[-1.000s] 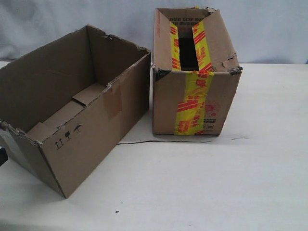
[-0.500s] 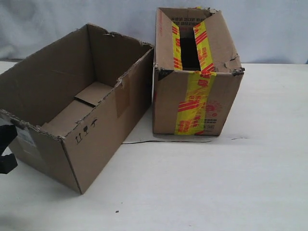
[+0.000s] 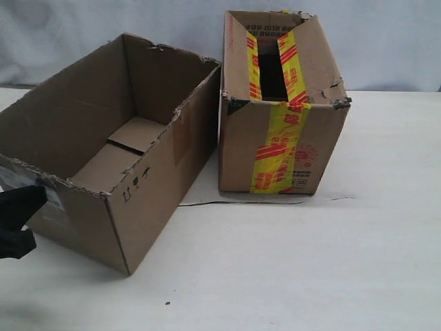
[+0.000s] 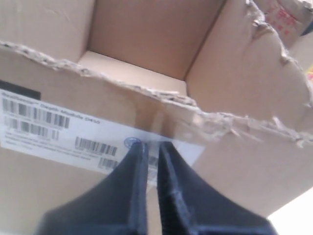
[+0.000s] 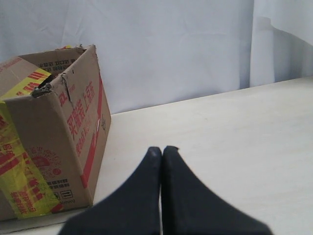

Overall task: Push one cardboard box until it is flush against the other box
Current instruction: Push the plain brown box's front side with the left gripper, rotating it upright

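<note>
While the closed left gripper (image 4: 151, 145) bears on the barcode label (image 4: 73, 128) of the cardboard box (image 3: 148, 196) directly ahead, a low, steady push should swing that end toward the other box (image 3: 275, 138) beyond until the facing sides meet.

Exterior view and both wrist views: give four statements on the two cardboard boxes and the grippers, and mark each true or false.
1. The cardboard box is open at the top. True.
2. It sits flush along the whole side of the other box. False: only its far corner comes close to that box, and a wedge-shaped gap widens toward the near end.
3. The left gripper is shut, with its tips at the barcode label on the cardboard box. True.
4. The right gripper clamps the other box. False: it is shut on nothing and stands apart from that box.
</note>
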Robot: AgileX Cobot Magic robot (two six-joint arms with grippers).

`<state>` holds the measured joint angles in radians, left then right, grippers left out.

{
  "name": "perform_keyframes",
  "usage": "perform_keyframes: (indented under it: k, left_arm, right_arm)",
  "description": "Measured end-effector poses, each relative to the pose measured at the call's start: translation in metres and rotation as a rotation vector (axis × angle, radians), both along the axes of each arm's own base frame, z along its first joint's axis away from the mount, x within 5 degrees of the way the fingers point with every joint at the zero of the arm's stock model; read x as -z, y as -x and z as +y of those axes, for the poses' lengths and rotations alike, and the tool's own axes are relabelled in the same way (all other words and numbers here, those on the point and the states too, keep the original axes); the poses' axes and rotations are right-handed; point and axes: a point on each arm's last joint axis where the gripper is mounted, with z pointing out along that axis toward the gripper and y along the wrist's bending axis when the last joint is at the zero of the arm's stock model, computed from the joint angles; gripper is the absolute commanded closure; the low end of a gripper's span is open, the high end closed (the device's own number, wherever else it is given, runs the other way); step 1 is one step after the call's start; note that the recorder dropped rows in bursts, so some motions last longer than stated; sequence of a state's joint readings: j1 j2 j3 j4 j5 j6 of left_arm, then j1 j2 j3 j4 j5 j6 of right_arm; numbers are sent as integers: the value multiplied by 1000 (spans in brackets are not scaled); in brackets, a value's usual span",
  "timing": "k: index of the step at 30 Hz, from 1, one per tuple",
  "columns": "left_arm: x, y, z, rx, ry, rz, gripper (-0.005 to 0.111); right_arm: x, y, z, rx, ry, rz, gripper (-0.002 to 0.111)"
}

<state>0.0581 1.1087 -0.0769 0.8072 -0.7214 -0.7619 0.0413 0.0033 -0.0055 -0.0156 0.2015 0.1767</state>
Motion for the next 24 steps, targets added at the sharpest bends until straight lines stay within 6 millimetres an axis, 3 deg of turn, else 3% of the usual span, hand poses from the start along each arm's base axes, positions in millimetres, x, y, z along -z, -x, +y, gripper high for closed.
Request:
perform_keyframes:
  k: [5, 14, 24]
  left_arm:
    - [3, -8, -6, 48, 16, 27, 107]
    - [-1, -45, -23, 120, 25, 47, 107]
    - [3, -90, -62, 213, 43, 72, 107]
  right_arm:
    - [0, 0, 0, 0, 0, 0, 109]
    - [0, 0, 0, 0, 0, 0, 109]
    - [0, 0, 0, 0, 0, 0, 109]
